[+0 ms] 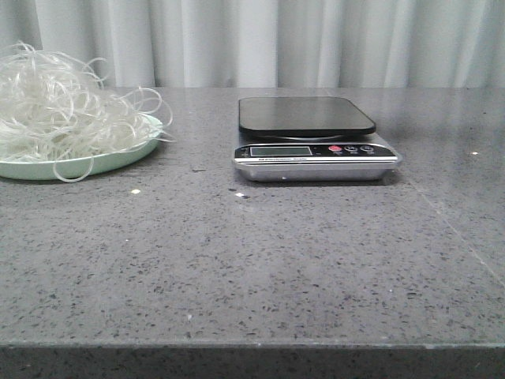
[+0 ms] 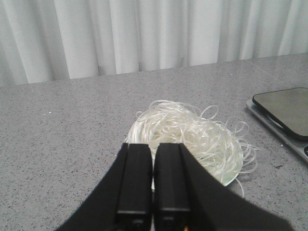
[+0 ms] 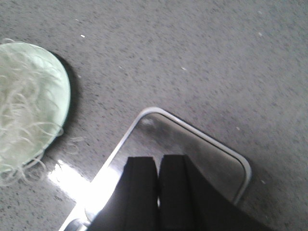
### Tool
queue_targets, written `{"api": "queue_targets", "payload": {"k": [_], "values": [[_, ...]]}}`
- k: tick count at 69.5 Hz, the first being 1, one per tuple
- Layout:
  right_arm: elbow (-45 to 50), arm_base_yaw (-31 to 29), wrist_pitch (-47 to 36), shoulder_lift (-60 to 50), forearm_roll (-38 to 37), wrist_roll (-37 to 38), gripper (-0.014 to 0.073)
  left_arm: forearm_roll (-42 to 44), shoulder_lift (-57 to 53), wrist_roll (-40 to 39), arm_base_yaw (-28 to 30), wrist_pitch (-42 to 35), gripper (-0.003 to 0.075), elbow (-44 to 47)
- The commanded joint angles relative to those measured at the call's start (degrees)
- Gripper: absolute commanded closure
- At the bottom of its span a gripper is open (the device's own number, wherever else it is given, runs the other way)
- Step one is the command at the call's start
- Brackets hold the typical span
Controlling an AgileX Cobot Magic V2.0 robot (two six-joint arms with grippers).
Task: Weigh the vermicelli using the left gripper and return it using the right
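The vermicelli (image 1: 55,106) is a fluffy whitish tangle heaped on a pale green plate (image 1: 118,158) at the far left of the table. It also shows in the left wrist view (image 2: 187,137) and in the right wrist view (image 3: 19,115). The scale (image 1: 314,142) stands at the middle back with a bare black platform (image 1: 306,115). My left gripper (image 2: 153,147) is shut and empty, on the near side of the vermicelli and above it. My right gripper (image 3: 158,160) is shut and empty above the scale's platform (image 3: 192,144). Neither gripper shows in the front view.
The grey speckled table (image 1: 252,260) stretches forward to its front edge. A white curtain (image 1: 276,39) hangs behind the table. Stray noodle loops (image 1: 75,170) hang over the plate's rim.
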Motion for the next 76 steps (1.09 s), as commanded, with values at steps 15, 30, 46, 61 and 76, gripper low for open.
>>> {"api": "queue_targets", "payload": {"k": [15, 30, 46, 61, 76], "values": [[21.3, -5.8, -17.7, -16.1, -0.6, -0.5, 0.0439, -0.3, 0.2, -0.2, 0.1, -4.2, 0.0584, -1.6], [41.1, -10.5, -30.1, -30.1, -0.6, -0.5, 0.0439, -0.3, 0.2, -0.2, 0.1, -4.3, 0.0584, -1.6], [61.5, -13.9, -41.9, -46.6, -0.6, -0.5, 0.0439, -0.3, 0.2, -0.2, 0.1, -4.5, 0.0584, -1.6], [77.3, -13.9, -53.4, -61.2, -0.6, -0.5, 0.0439, -0.3, 0.2, -0.2, 0.1, -4.5, 0.0584, -1.6], [89.4, -13.9, -60.0, -74.9, -0.6, -0.5, 0.0439, -0.1, 0.2, -0.2, 0.1, -4.5, 0.0584, -1.6]]}}
